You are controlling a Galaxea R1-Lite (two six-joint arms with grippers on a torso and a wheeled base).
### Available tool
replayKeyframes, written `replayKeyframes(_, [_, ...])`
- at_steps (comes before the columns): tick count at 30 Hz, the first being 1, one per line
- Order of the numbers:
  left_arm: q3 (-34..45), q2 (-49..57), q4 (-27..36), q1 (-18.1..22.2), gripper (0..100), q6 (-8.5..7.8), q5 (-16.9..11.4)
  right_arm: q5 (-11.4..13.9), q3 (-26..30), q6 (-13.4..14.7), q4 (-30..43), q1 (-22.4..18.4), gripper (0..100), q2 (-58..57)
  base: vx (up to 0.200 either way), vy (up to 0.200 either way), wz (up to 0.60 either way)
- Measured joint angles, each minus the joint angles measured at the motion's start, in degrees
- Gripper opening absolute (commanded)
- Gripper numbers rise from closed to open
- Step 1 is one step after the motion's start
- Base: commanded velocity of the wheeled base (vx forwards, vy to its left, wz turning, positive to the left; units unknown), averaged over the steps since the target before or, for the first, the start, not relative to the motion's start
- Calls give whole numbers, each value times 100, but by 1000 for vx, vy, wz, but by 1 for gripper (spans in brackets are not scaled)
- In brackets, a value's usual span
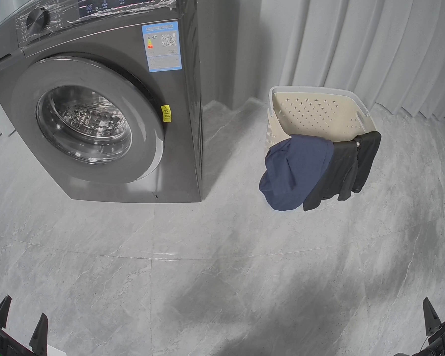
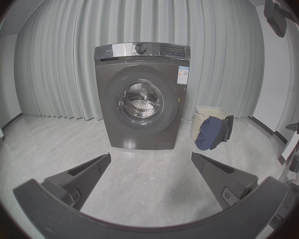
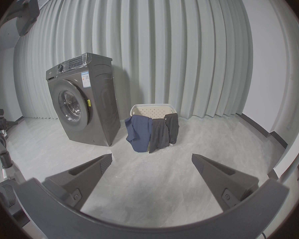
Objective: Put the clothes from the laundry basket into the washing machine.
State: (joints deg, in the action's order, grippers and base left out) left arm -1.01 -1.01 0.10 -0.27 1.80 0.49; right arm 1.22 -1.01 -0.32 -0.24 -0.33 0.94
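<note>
left hand [image 2: 150,154]: low, fingers apart | right hand [image 3: 151,155]: low, fingers apart

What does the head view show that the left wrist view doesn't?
Head view adds: the right claw, open, low on the right, and a yellow tag beside the door. Left wrist view adds: the room's side wall. Shared: the washing machine with its door shut, the laundry basket, the blue garment and black clothes draped over its front rim, and the open left claw.
</note>
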Motion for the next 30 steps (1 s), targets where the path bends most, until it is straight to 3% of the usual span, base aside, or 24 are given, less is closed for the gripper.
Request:
replayKeyframes(14, [0, 0, -2, 2, 100, 11, -6, -2, 0, 0, 2, 0, 100, 0, 0, -29, 0])
replayKeyframes(30, [0, 0, 0, -4, 100, 13, 2, -2, 0, 0, 2, -2, 100, 0, 188, 0, 0])
